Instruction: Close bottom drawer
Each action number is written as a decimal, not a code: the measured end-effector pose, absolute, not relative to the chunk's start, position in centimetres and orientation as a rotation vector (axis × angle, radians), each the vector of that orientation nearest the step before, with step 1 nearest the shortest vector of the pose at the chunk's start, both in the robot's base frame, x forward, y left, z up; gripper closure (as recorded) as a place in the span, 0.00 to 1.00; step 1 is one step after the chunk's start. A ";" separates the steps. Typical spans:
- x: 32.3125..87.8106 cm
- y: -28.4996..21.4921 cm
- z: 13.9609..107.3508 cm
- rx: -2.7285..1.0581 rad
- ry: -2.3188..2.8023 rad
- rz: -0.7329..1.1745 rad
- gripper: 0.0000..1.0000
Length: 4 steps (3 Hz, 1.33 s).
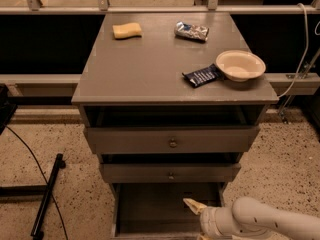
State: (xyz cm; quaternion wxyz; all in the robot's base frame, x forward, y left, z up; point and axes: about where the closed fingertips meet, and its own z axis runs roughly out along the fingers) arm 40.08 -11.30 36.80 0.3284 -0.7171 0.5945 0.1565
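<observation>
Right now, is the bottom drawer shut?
No, the bottom drawer stands pulled out with its bare floor showing, and the gripper hangs over its right front part.

I see the flat grey wooden cabinet top (150,69) carrying a yellow sponge (127,30) at the far left and a crinkled silver snack packet (192,31) at the far right. A dark blue wrapper (202,76) touches the round cream bowl (240,65). The gripper (199,219) sits low, at the bottom drawer (160,209).

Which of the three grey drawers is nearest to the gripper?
The bottom drawer, the lowest one, its bare floor showing. The open gripper is over its floor, below the knobbed middle drawer and top drawer.
</observation>
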 end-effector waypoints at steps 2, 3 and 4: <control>40.2 -10.8 35.6 -1.767 1.444 0.491 0.50; 39.3 -10.4 35.9 -1.780 1.414 0.536 0.73; 39.3 -10.3 35.9 -1.780 1.411 0.538 0.96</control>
